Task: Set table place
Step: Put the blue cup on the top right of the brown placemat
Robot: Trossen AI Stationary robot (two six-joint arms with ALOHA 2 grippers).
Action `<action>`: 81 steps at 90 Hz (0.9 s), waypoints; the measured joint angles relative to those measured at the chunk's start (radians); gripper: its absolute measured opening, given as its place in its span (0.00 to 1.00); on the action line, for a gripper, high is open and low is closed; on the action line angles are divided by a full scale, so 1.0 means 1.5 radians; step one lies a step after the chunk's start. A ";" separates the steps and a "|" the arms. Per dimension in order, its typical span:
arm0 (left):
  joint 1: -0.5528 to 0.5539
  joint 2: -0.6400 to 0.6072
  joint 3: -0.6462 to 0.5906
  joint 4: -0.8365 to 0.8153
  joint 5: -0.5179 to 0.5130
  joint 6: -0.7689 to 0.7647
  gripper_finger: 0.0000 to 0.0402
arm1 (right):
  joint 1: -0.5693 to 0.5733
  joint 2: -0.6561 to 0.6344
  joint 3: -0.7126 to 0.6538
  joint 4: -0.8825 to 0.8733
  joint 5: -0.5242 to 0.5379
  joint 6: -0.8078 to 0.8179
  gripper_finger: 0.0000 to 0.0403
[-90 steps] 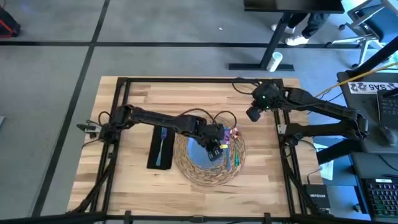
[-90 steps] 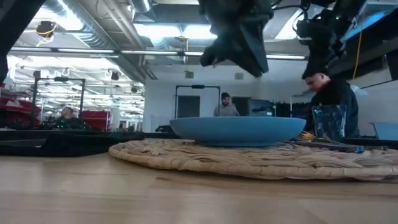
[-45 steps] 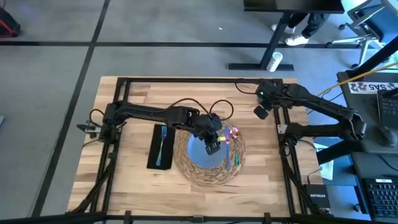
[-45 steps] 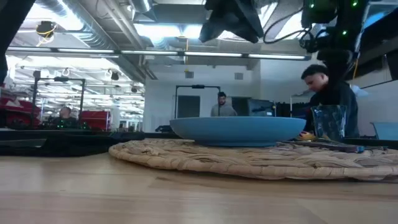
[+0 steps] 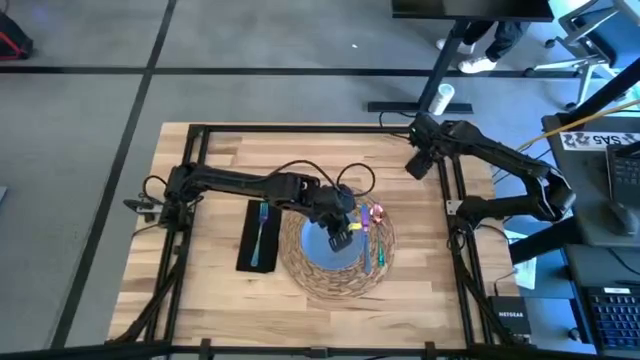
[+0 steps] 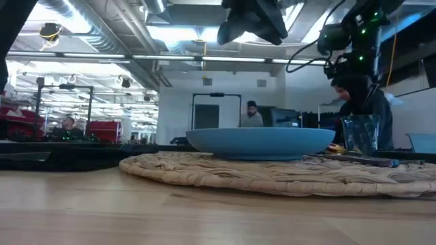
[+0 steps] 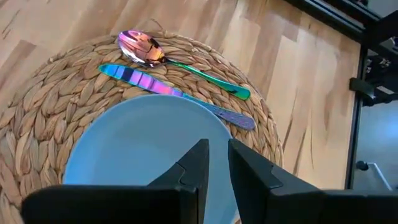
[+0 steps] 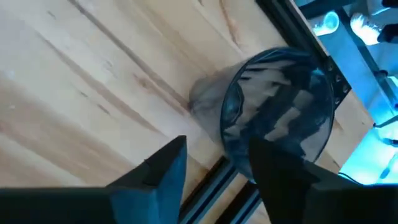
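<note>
From above: left gripper point(image 5: 343, 232) hovering over the pale blue plate point(image 5: 322, 246), arm stretched from the table's left edge across toward centre. Plate centred on the round woven placemat point(image 5: 335, 280). Black napkin point(image 5: 257, 238) just left of the placemat, teal fork point(image 5: 262, 225) lying along it. Colourful cutlery point(image 5: 372, 232) on the placemat's right part, beside the plate. Right gripper point(image 5: 418, 163) near the far right corner of the wooden table point(image 5: 220, 160), forearm angled in from the right side; finger gap not discernible from this height.

At table height: plate point(image 6: 261, 143) resting on the placemat point(image 6: 272, 175); a clear glass cup point(image 6: 361, 134) to its right, farther back. Left gripper point(image 6: 253, 20) suspended well above the plate, touching nothing. People visible in the room behind.

Left wrist view: fingers point(image 7: 194, 163) separated by a narrow gap, nothing between them, not in contact with the plate point(image 7: 137, 149) beneath. Iridescent knife point(image 7: 174, 93) alongside the plate rim, spoon point(image 7: 180, 57) just outside it, both on the placemat point(image 7: 50, 99).

Right wrist view: fingers point(image 8: 165, 165) parted wide, empty, above bare table point(image 8: 81, 81). Cup point(image 8: 277, 115) standing beyond the fingertips beside the black frame rail point(image 8: 230, 174), apart from both fingers.
</note>
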 joint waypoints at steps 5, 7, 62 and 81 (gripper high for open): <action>0.000 0.000 0.000 0.000 0.002 0.000 0.11 | -0.011 0.012 0.000 0.001 -0.007 -0.010 0.42; -0.001 0.000 0.000 0.000 0.002 0.000 0.11 | -0.014 0.016 0.000 0.001 -0.007 -0.012 0.42; -0.004 -0.017 -0.001 -0.054 -0.018 -0.008 0.11 | -0.036 0.108 0.000 0.036 -0.107 -0.040 0.42; -0.002 -0.064 -0.001 -0.068 -0.071 0.005 0.11 | -0.035 0.109 0.000 0.036 -0.122 -0.026 0.35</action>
